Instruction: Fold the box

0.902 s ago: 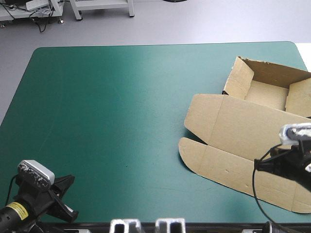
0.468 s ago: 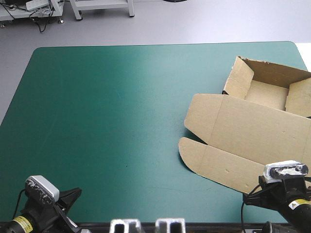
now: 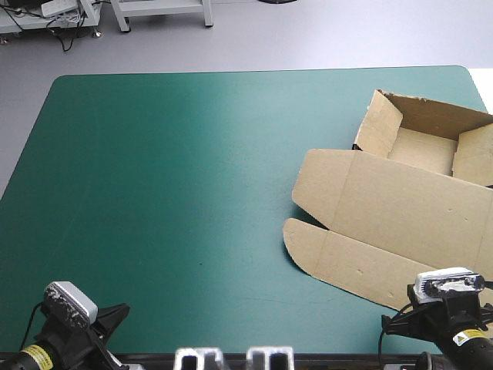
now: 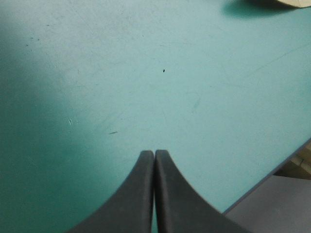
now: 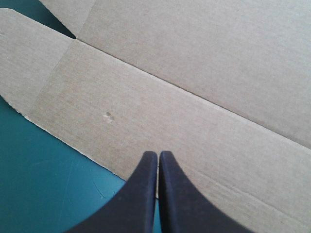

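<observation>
The brown box (image 3: 393, 208) lies at the table's right side as an open tray (image 3: 424, 142) with raised walls at the far right and its lid flat toward the near edge. My right gripper (image 5: 158, 158) is shut with nothing in it, its tips just over the near edge of the lid's front flap (image 5: 160, 121); the high view shows that arm (image 3: 447, 320) at the near right corner. My left gripper (image 4: 154, 156) is also shut and empty over bare teal-green cover near the near left corner (image 3: 73, 331), far from the box.
The teal-green cover (image 3: 177, 177) stretches bare across the left and middle. The table's near edge (image 4: 272, 179) runs close beside my left gripper. A corner of the brown box (image 4: 296, 2) shows far ahead of the left gripper.
Both arms drew back toward the near edge. The right gripper slid off the lid's flap to its near edge, then almost stopped. The box has not moved.
</observation>
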### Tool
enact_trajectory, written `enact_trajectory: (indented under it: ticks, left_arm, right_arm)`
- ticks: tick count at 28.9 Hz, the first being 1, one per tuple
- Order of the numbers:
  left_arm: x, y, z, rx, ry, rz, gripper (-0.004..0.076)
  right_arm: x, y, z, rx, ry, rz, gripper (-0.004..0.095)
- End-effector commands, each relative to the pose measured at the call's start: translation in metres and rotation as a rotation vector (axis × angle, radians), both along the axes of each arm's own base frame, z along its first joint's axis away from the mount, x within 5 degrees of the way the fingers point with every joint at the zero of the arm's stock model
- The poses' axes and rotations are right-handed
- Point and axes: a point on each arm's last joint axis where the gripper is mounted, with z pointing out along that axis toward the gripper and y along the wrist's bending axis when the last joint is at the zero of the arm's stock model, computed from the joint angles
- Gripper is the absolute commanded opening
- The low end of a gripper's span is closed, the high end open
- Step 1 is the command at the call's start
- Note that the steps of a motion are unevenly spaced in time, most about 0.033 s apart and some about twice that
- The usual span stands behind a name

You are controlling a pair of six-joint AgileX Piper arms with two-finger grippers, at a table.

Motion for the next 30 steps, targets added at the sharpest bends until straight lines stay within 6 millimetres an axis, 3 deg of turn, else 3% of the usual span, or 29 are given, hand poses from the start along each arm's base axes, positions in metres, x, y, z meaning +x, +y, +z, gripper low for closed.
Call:
enact_trajectory:
  ticks: [1, 30]
  left_arm:
    - [0.0012, -0.0024, 0.0089, -0.049, -0.02, 0.003, -0.0008]
    - [0.0012, -0.0024, 0.0089, -0.049, -0.02, 0.003, -0.0008]
  right_arm:
    - [0.0041, 0.0002, 0.0099, 0.008, -0.065, 0.0, 0.0]
    - [0.0041, 0.0, 0.0099, 0.006, -0.065, 0.0, -0.0017]
